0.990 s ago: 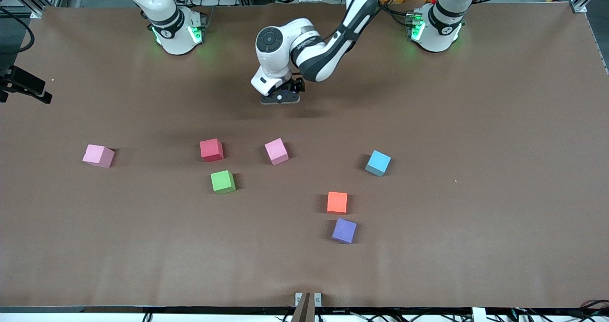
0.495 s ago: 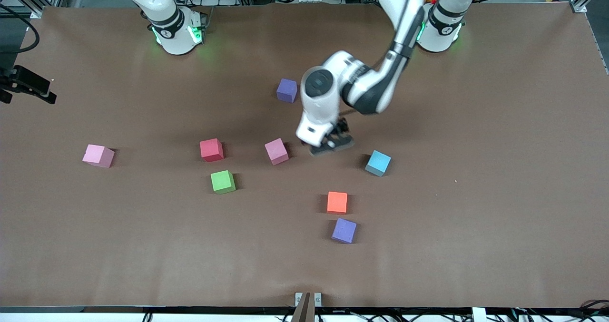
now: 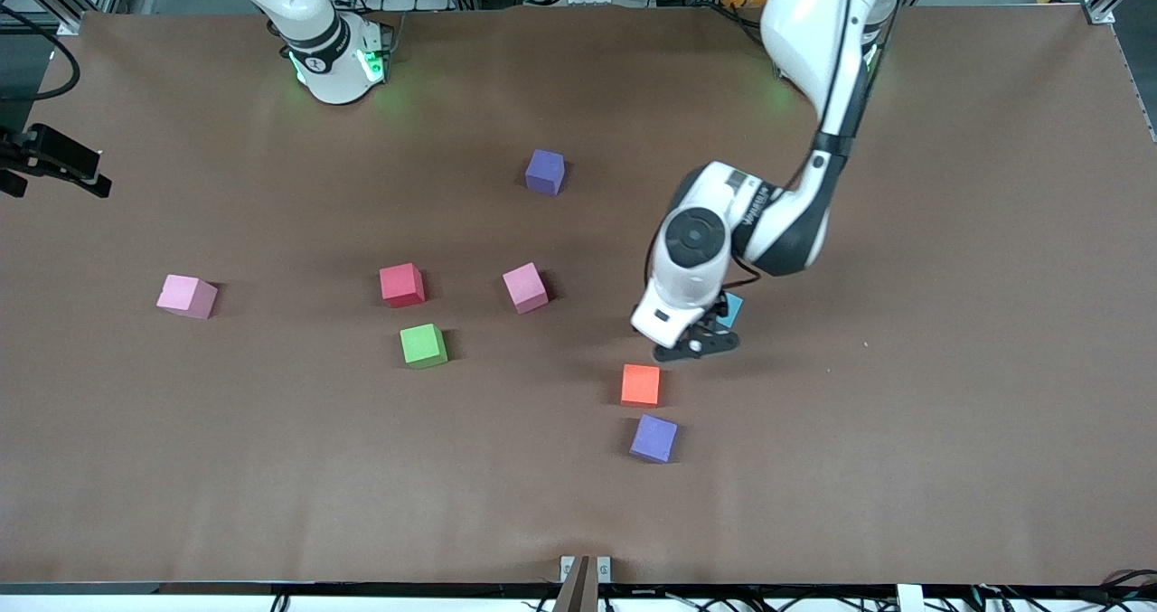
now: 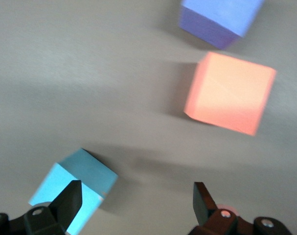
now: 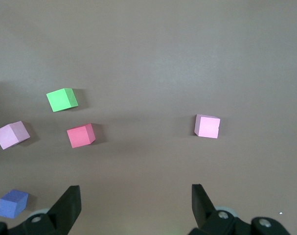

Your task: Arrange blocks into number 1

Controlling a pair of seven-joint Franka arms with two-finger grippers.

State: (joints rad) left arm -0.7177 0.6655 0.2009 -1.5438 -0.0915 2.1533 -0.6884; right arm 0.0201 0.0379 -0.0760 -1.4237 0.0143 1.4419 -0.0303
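Blocks lie loose on the brown table (image 3: 949,431), none touching. Left gripper (image 3: 696,345) hangs empty, fingers spread wide, over the light blue block (image 3: 733,307), just beside the orange block (image 3: 640,385) and a purple block (image 3: 653,438). Right gripper (image 5: 133,205), at the left edge of the front view, waits spread and empty; its wrist view shows green block (image 5: 61,99), red block (image 5: 80,135), two pink blocks (image 5: 207,126)

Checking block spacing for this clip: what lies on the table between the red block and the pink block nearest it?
Nothing: in the front view only bare brown table shows between the red block and the pink block; the green block sits nearer the camera, off that line.
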